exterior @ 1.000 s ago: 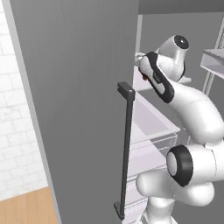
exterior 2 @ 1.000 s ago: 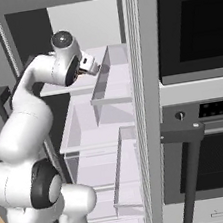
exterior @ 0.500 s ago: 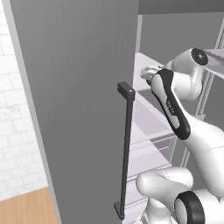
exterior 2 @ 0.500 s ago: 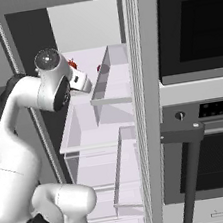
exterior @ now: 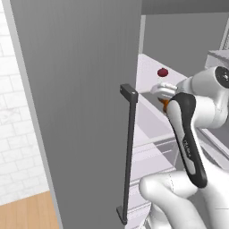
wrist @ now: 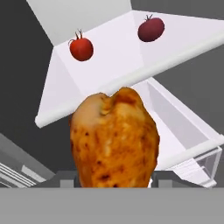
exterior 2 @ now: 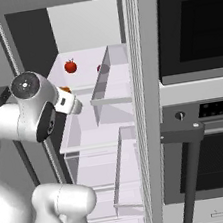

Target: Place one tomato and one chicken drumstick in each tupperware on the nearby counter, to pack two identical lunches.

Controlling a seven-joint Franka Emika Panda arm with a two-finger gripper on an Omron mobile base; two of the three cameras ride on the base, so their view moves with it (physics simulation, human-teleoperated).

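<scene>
**Drumstick in the claw, clear of the fridge shelf**

The gripper [wrist: 114,175] is clamped on a browned, glossy chicken drumstick [wrist: 113,140] — its long axis runs across the fingers, thick end pointing out toward the white fridge shelf [wrist: 127,61]. Two round red tomatoes [wrist: 81,48] sit there. This looks like the carry step — next, the base must probably reach the tupperware.
</scene>
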